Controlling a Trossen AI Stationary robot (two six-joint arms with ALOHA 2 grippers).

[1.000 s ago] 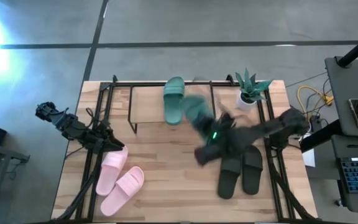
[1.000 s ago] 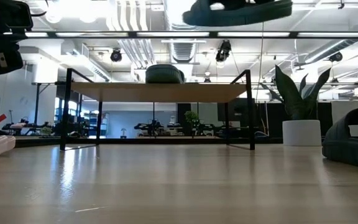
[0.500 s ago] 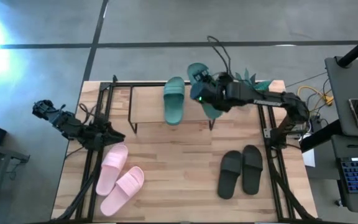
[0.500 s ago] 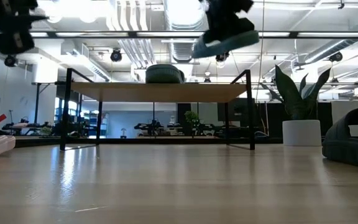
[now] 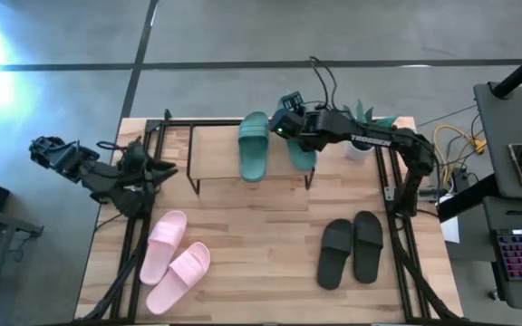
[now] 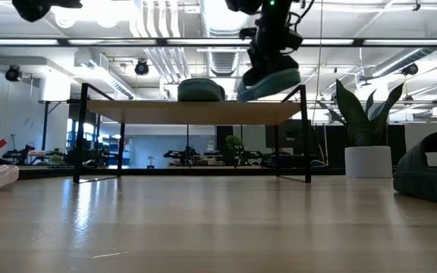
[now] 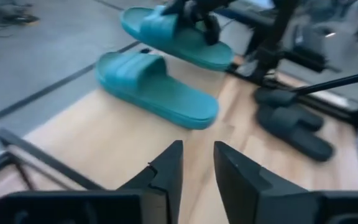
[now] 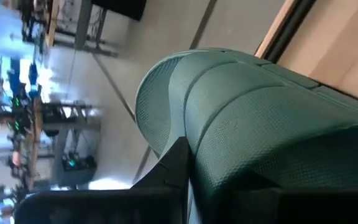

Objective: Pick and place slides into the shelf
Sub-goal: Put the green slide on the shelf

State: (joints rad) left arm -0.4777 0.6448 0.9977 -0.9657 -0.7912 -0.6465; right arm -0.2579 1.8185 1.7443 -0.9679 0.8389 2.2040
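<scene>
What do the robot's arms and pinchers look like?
Both arms are dark, nearly black, built from chunky jointed pieces. The right arm has a thin black cable looping above it and a small green light. The left gripper ends in two flat, pointed black fingers.

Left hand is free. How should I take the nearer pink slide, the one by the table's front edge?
Grip the pink slide across its wide strap, coming straight down from above. It lies flat, sole down and tilted diagonally, so the raised strap is the only part the left hand can close around; turn the wrist to match the tilt.
</scene>
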